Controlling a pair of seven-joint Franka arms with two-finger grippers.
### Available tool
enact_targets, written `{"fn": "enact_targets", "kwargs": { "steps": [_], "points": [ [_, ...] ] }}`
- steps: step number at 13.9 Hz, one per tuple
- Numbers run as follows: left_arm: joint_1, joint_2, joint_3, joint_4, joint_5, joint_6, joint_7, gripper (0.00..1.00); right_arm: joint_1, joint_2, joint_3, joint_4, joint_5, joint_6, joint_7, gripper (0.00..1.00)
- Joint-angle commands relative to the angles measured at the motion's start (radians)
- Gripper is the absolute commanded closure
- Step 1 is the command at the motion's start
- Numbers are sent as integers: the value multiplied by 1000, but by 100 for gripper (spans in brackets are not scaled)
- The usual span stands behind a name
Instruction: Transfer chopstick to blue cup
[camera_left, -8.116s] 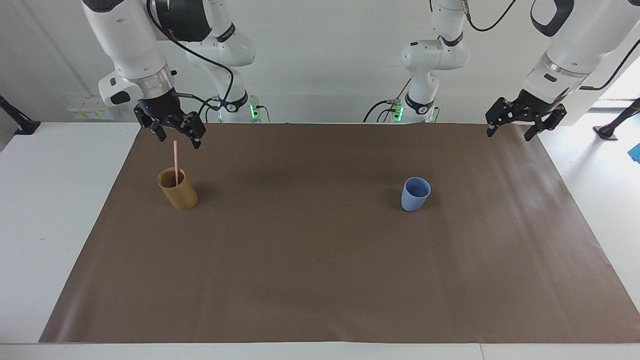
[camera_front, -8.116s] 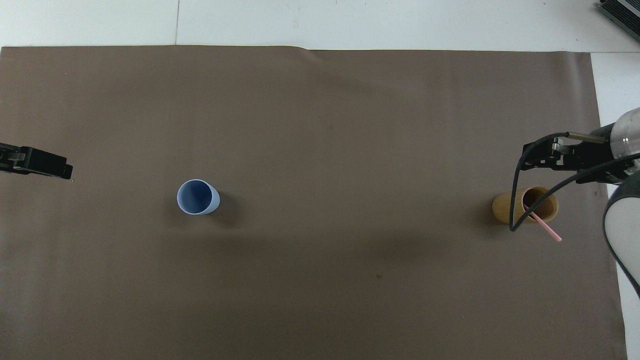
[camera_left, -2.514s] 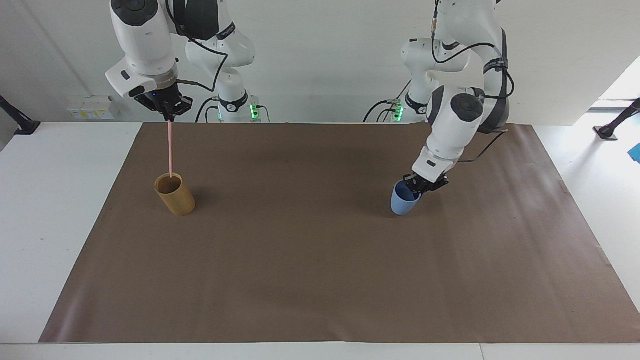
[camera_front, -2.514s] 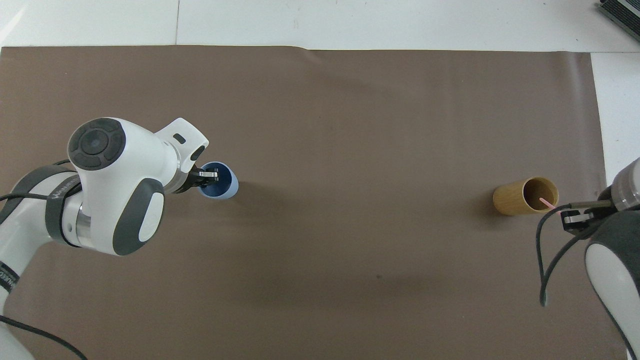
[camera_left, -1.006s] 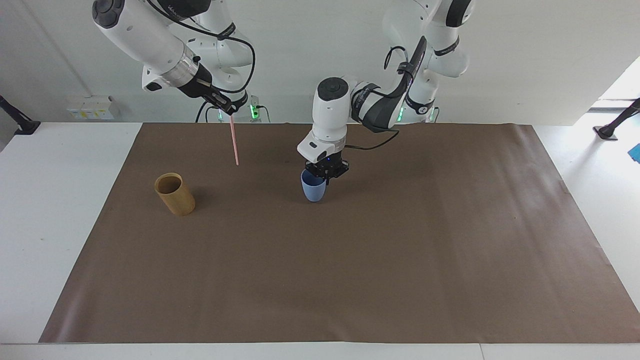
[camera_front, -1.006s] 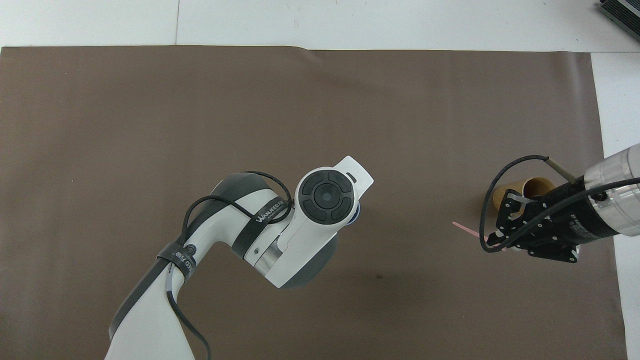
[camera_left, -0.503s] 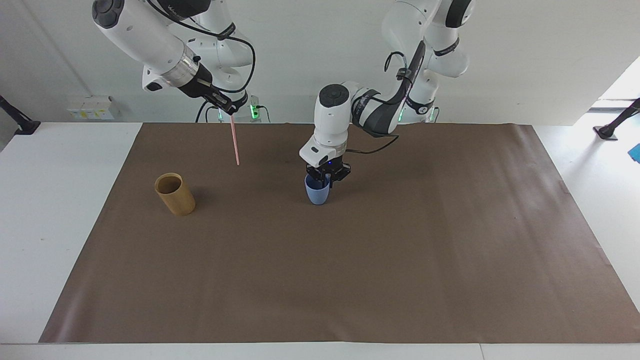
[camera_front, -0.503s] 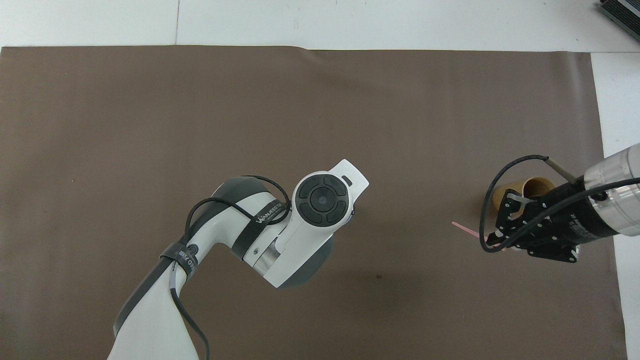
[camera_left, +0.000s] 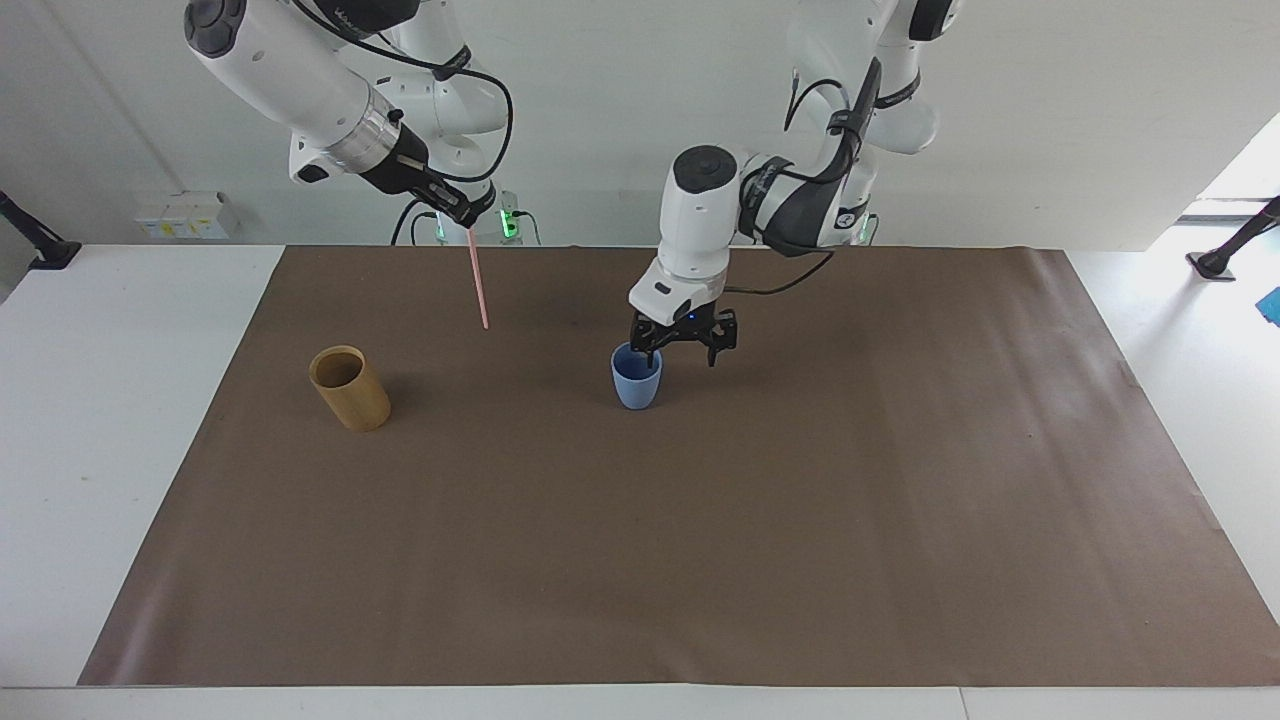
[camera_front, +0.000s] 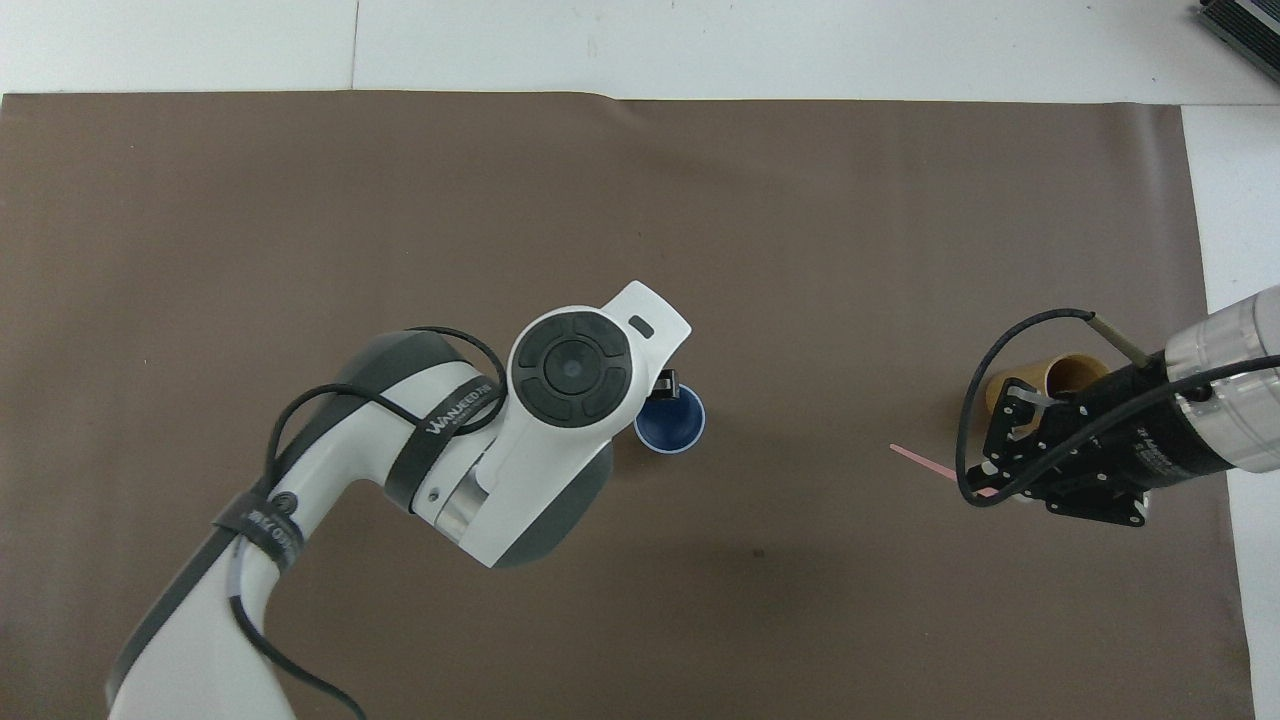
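The blue cup (camera_left: 636, 378) (camera_front: 670, 422) stands upright near the middle of the brown mat. My left gripper (camera_left: 678, 350) hangs open just above it, shifted toward the left arm's end; one finger is by the rim and nothing is held. From overhead the left wrist hides most of that gripper. My right gripper (camera_left: 467, 222) (camera_front: 985, 488) is shut on the top of the pink chopstick (camera_left: 479, 285) (camera_front: 925, 463). The chopstick hangs nearly upright in the air over the mat, between the tan cup and the blue cup.
A tan bamboo cup (camera_left: 350, 388) (camera_front: 1065, 378) stands toward the right arm's end, partly covered by the right gripper from overhead. The brown mat (camera_left: 700, 560) covers most of the white table.
My left gripper has opened, let go of the blue cup and risen slightly toward the left arm's end. The right gripper has carried the chopstick a little toward the blue cup.
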Motion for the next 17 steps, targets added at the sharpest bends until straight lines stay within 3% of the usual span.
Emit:
{"fn": "enact_targets", "kwargs": {
  "steps": [1,3,7,12,17],
  "points": [
    [117,-142,-10,-28,7,-108,91,0,-1,7,6,12,70,1,17,100],
    [199,-196,-7,-30,-21,-180,195,0,33,-2,26,-19,90,113,61,100],
    [380,-248,-7,-33,-44,-292,446,0,209,-1,34,-30,92,316,385,100],
    [602,-268,-7,-19,-50,-362,815,0,379,53,38,-45,127,480,401,100],
    [606,-261,-10,208,-47,-545,820,0,415,53,40,-154,87,506,275,100]
  ]
}}
